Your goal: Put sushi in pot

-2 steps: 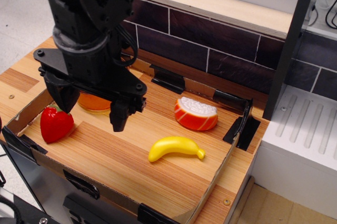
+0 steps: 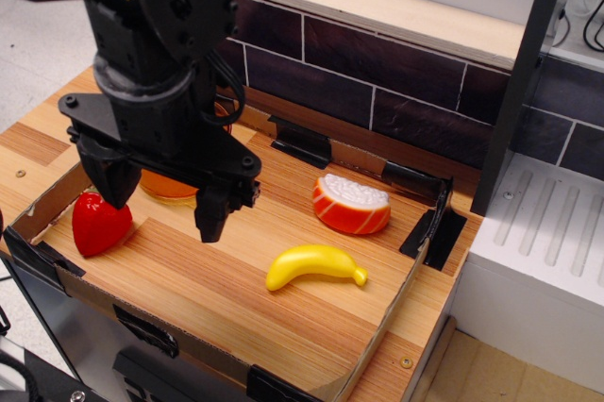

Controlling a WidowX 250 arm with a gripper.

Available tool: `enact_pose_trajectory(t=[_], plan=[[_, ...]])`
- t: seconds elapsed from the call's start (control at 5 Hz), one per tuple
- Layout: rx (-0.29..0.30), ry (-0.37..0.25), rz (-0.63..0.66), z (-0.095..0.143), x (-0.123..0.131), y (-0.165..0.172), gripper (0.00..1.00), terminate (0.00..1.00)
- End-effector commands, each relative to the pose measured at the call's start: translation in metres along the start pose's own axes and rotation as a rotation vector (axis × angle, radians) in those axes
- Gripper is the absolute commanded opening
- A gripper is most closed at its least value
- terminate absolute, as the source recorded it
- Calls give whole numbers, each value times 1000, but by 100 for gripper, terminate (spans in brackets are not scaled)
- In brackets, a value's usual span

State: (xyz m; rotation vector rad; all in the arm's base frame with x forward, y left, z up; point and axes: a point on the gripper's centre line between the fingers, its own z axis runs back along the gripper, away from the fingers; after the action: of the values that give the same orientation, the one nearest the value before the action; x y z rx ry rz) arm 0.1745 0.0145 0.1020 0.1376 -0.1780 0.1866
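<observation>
The black robot arm rises out of the top and left edges of the view, so its upper links are cut off. Its black two-fingered gripper [image 2: 162, 202] covers most of the round see-through amber-orange plastic pot [image 2: 170, 185]; only a low sliver of the pot's front wall shows between the fingers, and most of its rim, its handles and inside are hidden. The left finger overlaps the top of the shiny red toy strawberry [image 2: 99, 224]. The wooden tray's cardboard rim [image 2: 377, 345] runs off the bottom edge. The white ridged appliance [image 2: 547, 232] is cut off at the right edge.
</observation>
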Motion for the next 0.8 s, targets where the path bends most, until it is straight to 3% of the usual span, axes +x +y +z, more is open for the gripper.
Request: enact_pose_trajectory(t=[0.0,0.2,0.6], plan=[[-130,-46,455,24,43,-25,100,0],[-172,-52,720,30,60,-33,100,0],[-143,0,1233,12,89,-39,100,0]])
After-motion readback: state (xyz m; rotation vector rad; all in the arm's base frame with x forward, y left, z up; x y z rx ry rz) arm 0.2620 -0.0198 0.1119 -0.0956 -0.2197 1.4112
